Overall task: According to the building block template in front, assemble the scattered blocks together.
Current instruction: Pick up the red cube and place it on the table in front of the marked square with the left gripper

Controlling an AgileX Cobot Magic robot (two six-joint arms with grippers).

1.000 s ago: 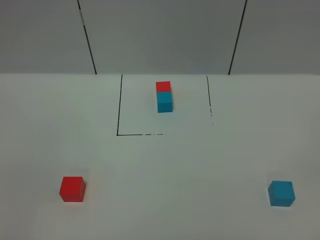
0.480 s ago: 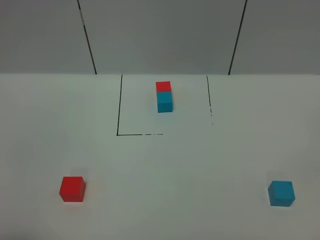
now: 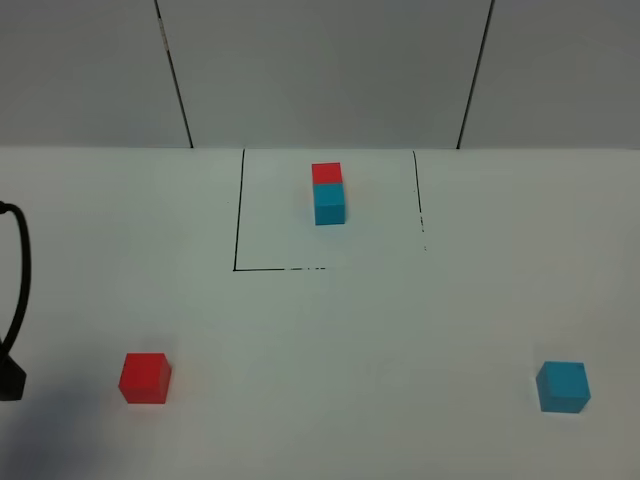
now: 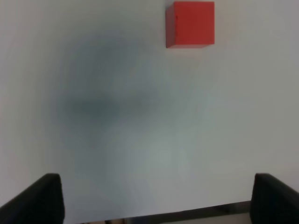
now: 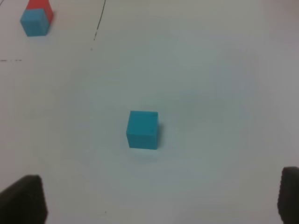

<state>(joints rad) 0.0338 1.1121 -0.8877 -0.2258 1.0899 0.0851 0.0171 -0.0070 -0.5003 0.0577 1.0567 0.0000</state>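
Note:
The building block template (image 3: 328, 192), a red cube joined to a cyan one, stands inside thin black lines at the back middle; it also shows as the template (image 5: 35, 18) in the right wrist view. Of the scattered blocks, the red cube (image 3: 145, 378) lies front left and the cyan cube (image 3: 563, 387) front right. My left gripper (image 4: 159, 200) is open, with the red cube (image 4: 190, 24) well ahead of its fingers and apart from them. My right gripper (image 5: 156, 198) is open too, and the cyan cube (image 5: 142, 129) lies ahead of it, untouched.
A black cable (image 3: 20, 270) and a dark part of the left arm (image 3: 10, 381) show at the left edge of the white table (image 3: 330, 340). Grey wall panels (image 3: 320, 70) rise behind the table.
The left arm's cable and a dark part have come into the exterior view at the left edge. No block has moved.

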